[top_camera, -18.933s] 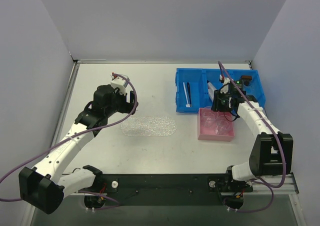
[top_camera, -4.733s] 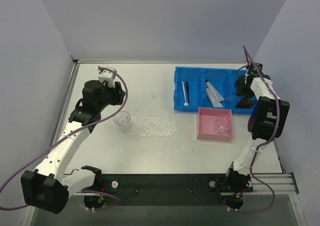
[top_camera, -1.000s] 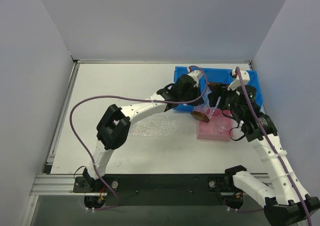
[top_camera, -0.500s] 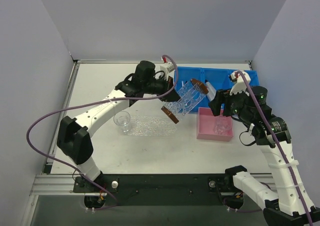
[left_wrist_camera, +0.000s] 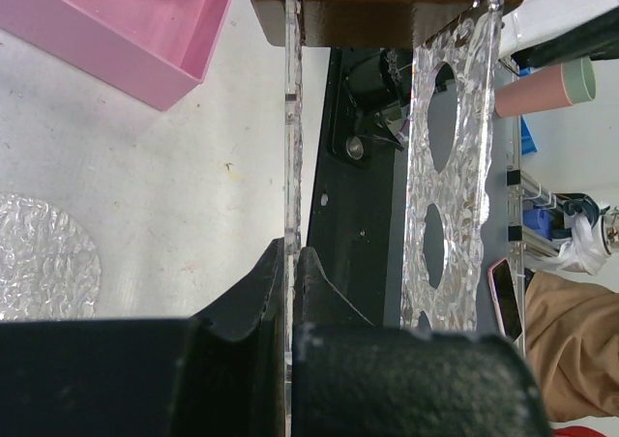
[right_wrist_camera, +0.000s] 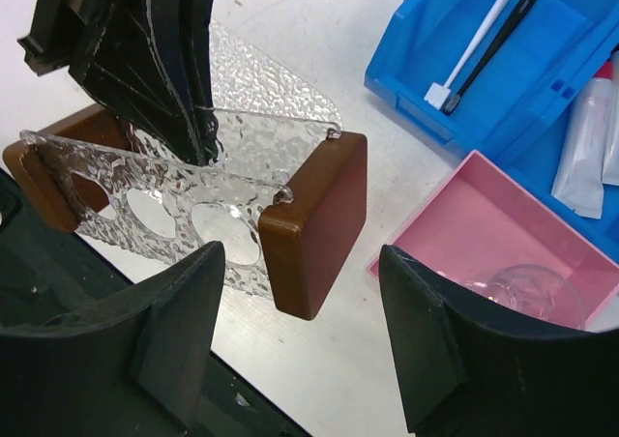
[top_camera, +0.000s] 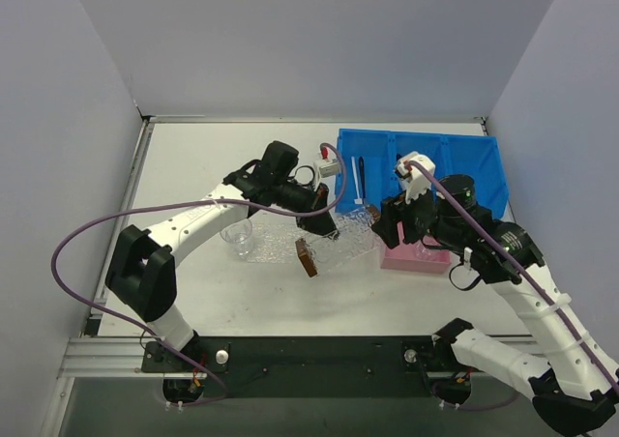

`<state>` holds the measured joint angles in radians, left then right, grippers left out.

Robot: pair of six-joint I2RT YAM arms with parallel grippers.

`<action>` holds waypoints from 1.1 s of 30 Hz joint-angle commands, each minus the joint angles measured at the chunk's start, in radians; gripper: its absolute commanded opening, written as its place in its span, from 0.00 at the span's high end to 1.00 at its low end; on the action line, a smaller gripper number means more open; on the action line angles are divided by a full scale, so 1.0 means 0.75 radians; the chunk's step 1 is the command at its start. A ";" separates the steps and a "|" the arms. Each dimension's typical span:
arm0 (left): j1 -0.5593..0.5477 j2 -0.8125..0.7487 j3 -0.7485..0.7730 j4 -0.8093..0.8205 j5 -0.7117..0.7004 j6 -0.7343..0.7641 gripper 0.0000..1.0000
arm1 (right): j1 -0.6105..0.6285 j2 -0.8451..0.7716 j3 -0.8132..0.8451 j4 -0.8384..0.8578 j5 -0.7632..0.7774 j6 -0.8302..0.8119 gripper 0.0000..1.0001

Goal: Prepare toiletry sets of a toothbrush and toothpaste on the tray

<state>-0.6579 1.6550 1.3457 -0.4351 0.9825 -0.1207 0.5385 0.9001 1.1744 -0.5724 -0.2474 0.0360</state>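
Overhead view: left pincer point(top_camera: 322, 224) clamped on a clear holed rack point(top_camera: 342, 241) with brown end blocks, held above the right end of the tray point(top_camera: 274, 248) at centre frame; right pincer point(top_camera: 382, 226) spread wide beside it, holding nothing; toothbrushes point(top_camera: 360, 181) and toothpaste point(right_wrist_camera: 583, 157) lie in the blue bin point(top_camera: 464, 157), upper right; judged barely begun, no set assembled.

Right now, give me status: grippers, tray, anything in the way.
Left gripper shut on clear rack. Right gripper open at its brown end block. Toothbrushes, toothpaste in blue bin. Rack hangs over tray.
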 commanded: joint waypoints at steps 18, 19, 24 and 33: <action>0.016 -0.061 -0.019 0.130 0.116 -0.003 1.00 | 0.317 0.123 -0.138 0.121 0.526 0.101 0.51; 0.016 -0.061 -0.021 0.130 0.116 -0.005 1.00 | 0.317 0.113 -0.148 0.137 0.544 0.105 0.53; 0.016 -0.059 -0.027 0.140 0.120 -0.007 1.00 | 0.333 0.074 -0.216 0.239 0.583 0.136 0.66; 0.016 -0.035 -0.021 0.116 0.065 -0.001 1.00 | 0.358 0.019 -0.269 0.321 0.600 0.187 1.00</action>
<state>-0.6460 1.6550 1.3144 -0.3946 0.9882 -0.1417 0.7998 0.9367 0.9787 -0.4053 0.1635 0.1349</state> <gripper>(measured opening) 0.073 0.415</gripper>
